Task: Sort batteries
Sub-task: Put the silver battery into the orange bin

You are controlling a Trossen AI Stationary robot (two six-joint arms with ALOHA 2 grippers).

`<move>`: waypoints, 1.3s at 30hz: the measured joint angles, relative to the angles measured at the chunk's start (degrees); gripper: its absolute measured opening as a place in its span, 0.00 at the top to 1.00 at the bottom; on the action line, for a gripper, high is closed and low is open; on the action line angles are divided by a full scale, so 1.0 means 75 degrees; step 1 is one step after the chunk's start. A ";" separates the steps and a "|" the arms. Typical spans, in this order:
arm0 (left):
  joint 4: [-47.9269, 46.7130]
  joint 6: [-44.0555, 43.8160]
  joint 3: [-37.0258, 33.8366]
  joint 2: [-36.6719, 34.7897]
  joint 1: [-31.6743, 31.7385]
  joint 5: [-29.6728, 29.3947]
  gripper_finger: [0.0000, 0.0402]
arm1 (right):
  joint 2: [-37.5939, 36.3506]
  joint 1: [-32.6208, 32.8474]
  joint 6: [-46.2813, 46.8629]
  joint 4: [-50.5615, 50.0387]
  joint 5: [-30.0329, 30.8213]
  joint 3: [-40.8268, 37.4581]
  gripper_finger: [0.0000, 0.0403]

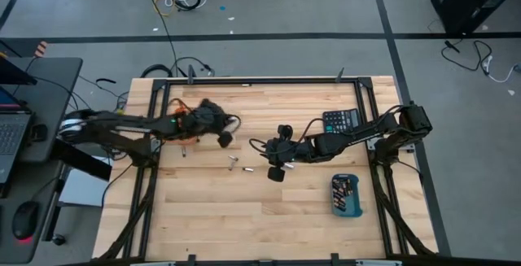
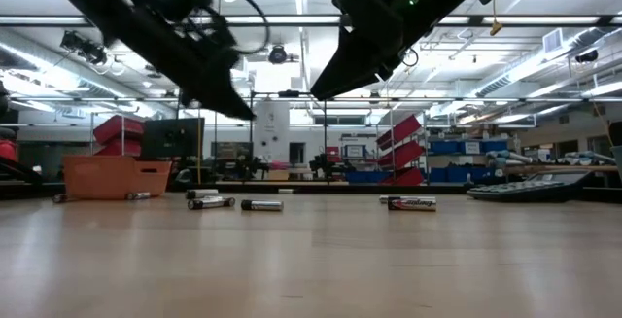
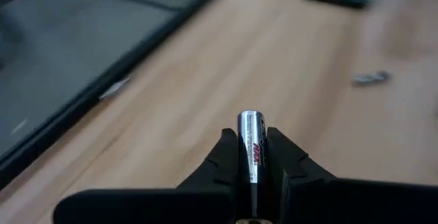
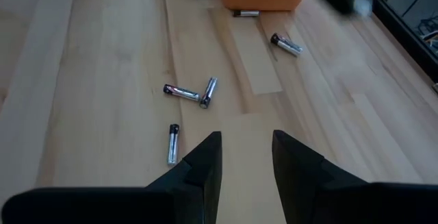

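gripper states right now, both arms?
Left gripper: shut on a battery.
Right gripper: open, empty, above loose batteries.

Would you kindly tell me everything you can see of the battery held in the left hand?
The battery is a slim silvery cylinder with a metallic sheen and red lettering running along its side. It sits clamped between the two dark fingers of the left hand, one rounded end poking out past the fingertips, lifted clear of the wooden table. Only the fingers touch it. Its far end shows as a coppery rim between the fingers.
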 joint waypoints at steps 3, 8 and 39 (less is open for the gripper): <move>-0.1912 -0.1375 0.0010 -0.0992 -0.0003 -0.1191 0.94 | 0.0000 0.0000 -0.0005 0.0000 0.0000 0.0000 0.72; -0.5265 -0.3838 0.0007 -0.2085 0.0002 -0.2597 0.93 | 0.0000 0.0000 -0.0014 0.0006 0.0000 0.0000 0.72; -0.6670 -0.5498 0.0025 -0.2353 -0.0500 -0.1790 0.58 | 0.0000 0.0000 -0.0167 0.0152 0.0003 0.0000 0.72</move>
